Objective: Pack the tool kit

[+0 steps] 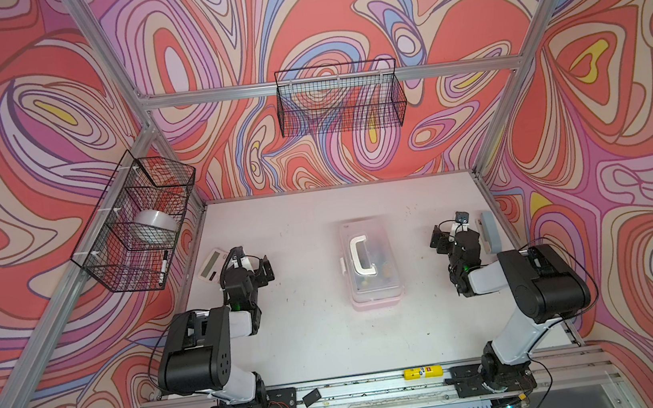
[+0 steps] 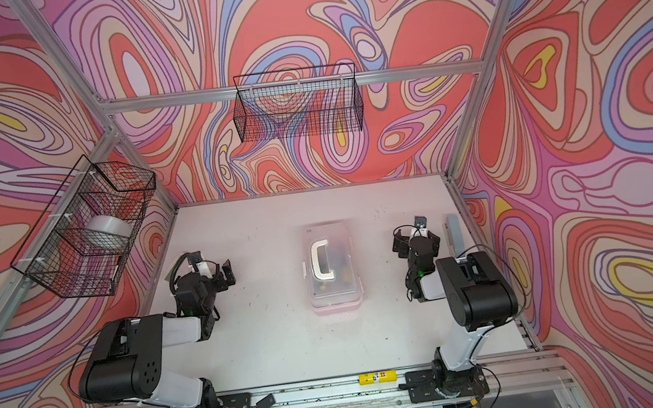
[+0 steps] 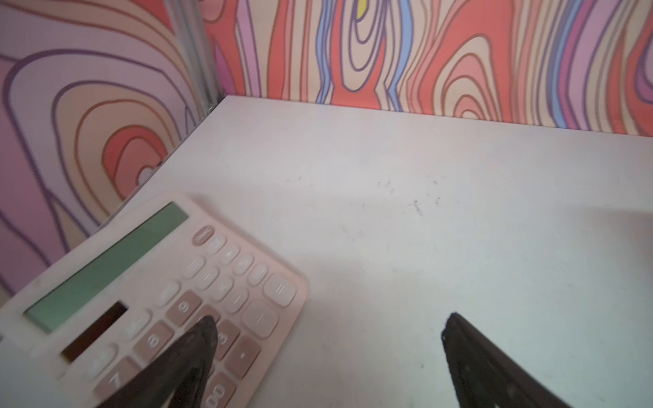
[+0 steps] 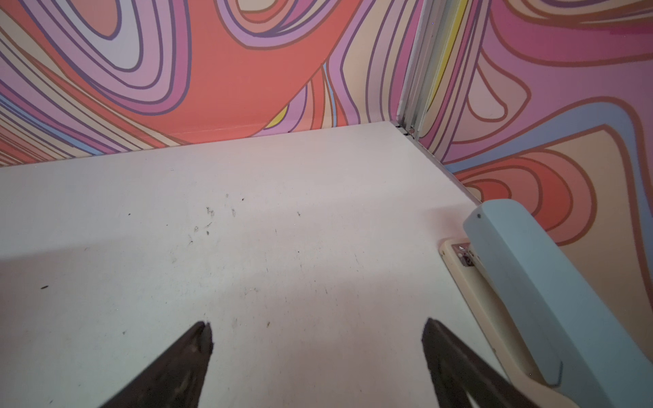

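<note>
1. Two grippers hang over the white table (image 1: 322, 331), one on each side of the tool kit (image 1: 370, 263) and well apart from it.
2. The tool kit stands at the middle of the table in both top views (image 2: 331, 269), its long side running near to far. The translucent lid is down on the pink base, and the white handle (image 1: 360, 257) lies flat on the lid. Small coloured items show dimly through the lid; they cannot be identified.
3. Left gripper (image 1: 254, 261): jaws spread wide, holding nothing. In the left wrist view (image 3: 330, 319) one fingertip (image 3: 206, 328) overlaps the keys of the calculator (image 3: 152, 293); contact cannot be determined.
4. The calculator (image 1: 211, 264) lies at the left edge of the table, just left of the left gripper.
5. Right gripper (image 1: 449, 231): jaws spread wide, holding nothing. In the right wrist view (image 4: 317, 323) only bare table lies between the fingertips.
6. A grey-blue stapler (image 4: 551, 293) lies along the right edge of the table (image 1: 490, 232), just right of the right gripper.
7. A yellow oblong item (image 1: 422, 372) lies on the near rail between the arm bases.
8. The left wall basket (image 1: 134, 222) holds a white bowl (image 1: 153, 224) and a marker (image 1: 164, 267).
</note>
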`<state>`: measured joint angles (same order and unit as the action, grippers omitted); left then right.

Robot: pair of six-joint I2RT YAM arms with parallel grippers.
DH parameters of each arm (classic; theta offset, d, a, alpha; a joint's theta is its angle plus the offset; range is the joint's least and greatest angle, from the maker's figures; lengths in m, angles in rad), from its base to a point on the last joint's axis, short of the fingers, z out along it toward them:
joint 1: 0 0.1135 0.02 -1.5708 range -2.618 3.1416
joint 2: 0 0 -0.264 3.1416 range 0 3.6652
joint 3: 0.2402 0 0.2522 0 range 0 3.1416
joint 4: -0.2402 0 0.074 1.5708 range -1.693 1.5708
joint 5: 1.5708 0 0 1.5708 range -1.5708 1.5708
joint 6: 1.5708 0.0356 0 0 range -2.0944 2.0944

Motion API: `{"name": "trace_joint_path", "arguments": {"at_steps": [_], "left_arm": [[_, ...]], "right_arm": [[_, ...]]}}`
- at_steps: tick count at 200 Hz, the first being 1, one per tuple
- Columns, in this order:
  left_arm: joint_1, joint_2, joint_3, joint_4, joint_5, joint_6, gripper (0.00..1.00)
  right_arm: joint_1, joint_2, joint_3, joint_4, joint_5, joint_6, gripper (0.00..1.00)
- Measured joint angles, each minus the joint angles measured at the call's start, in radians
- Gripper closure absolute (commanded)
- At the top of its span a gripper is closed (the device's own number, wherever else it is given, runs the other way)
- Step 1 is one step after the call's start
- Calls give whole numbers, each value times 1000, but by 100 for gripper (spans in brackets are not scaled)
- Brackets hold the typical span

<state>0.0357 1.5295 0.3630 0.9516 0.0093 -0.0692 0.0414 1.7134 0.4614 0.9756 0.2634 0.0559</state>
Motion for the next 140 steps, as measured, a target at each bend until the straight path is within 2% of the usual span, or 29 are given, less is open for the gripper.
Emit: {"name": "trace_joint_path", "arguments": {"at_steps": [41, 140], "left_arm": [[-3, 0, 8, -45, 80, 32, 0], [3, 0, 8, -66, 122, 40, 0]], "right_arm": [[0, 0, 0, 4, -3, -2, 2], [-1, 0, 1, -8, -16, -3, 2]]}}
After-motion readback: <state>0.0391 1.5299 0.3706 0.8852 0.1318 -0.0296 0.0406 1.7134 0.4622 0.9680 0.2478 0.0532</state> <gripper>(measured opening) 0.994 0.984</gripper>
